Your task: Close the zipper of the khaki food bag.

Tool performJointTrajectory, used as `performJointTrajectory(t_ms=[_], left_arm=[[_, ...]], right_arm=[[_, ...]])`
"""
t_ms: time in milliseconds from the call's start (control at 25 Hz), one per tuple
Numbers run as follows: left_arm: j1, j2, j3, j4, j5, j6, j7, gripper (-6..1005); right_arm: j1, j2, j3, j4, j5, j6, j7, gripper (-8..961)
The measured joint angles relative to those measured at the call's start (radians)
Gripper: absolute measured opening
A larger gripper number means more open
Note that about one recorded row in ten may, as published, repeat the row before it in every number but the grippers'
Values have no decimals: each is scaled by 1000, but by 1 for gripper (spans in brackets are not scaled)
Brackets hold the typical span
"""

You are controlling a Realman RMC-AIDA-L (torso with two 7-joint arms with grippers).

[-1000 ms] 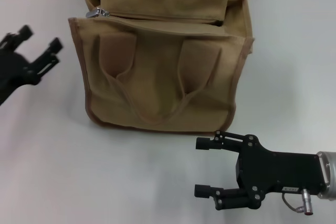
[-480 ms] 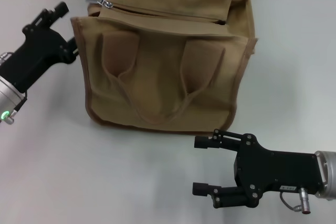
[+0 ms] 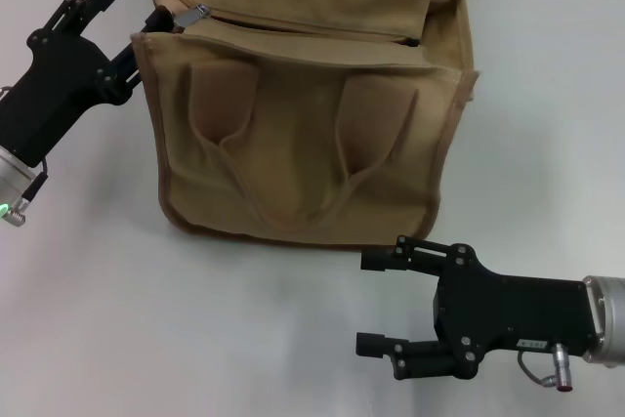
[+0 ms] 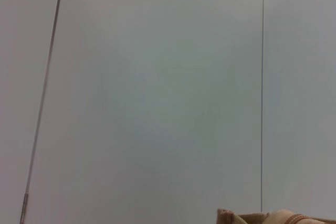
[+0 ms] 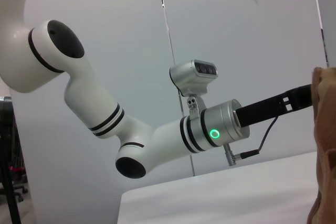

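From the head camera I am seeing the khaki food bag [image 3: 303, 124] standing upright on the white worktop [image 3: 117, 310], filling the middle toward 12 o'clock. The zipper [image 3: 293, 26] is running across its top, with the silver pull tab [image 3: 192, 16] sitting at the bag's 10 o'clock corner. My left tool [image 3: 125, 7] is reaching in at that corner with its fingers spread wide, one finger lying just beside the pull (I cannot tell if it is touching). My right tool [image 3: 376, 305] is hovering at 5 o'clock, apart from the bag, its fingers wide and holding nothing.

The left wrist camera is showing mostly pale wall, with only a strip of the bag [image 4: 273, 217] peeking in.

The right wrist camera is showing the left arm [image 5: 157, 140] reaching toward the bag's edge [image 5: 323, 145].
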Motion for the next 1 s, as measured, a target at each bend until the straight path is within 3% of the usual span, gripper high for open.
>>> performJointTrajectory(t_ms=[320,680,800,1000], left_arm=[[-5,0,8,-7,0,9,7,734],[7,7,18,33,8,-28,-10,372],[21,8,94,97,8,-49,-62,269],[40,8,196,192,9,-52,-148,258]], right_arm=[[13,0,0,1,1,10,0,826],[15,0,-1,1,9,38,0,827],[18,0,-1,1,12,47,0,827],[21,0,-1,1,12,49,0,827]])
